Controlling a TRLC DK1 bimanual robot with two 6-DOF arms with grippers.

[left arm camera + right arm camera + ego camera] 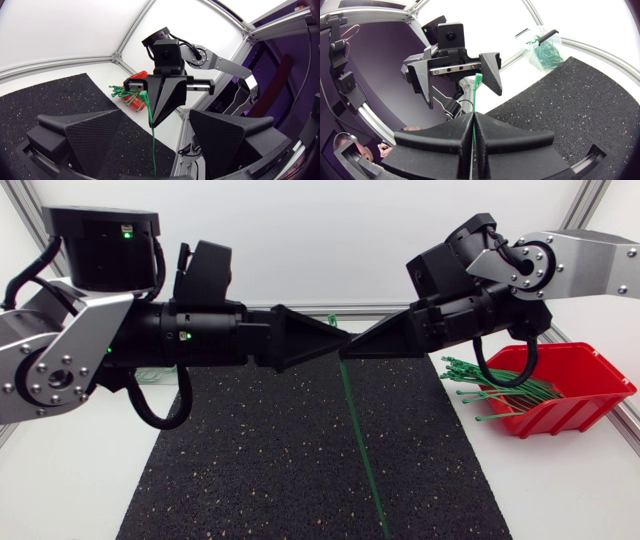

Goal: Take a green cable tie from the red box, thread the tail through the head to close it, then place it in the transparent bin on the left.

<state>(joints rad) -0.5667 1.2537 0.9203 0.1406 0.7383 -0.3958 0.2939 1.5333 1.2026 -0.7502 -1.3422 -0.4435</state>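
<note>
My right gripper (347, 352) is shut on a green cable tie (360, 440) above the black mat. The tie's long end hangs down toward the table's front, and its short end (478, 77) sticks up past the fingertips. My left gripper (333, 345) faces it tip to tip and stands open. In the right wrist view its fingers (492, 72) flank the tie's upper end without touching it. The left wrist view shows the right gripper (154, 121) between my own spread fingers (85, 135), the tie (152, 145) hanging from it. The red box (570, 395) holds several more green ties.
The transparent bin (542, 50), with green ties inside, stands off the mat's far corner on the left side, hidden behind my left arm in the head view. The black mat (270, 470) covers the table's middle. The red box (134, 80) sits at the right edge.
</note>
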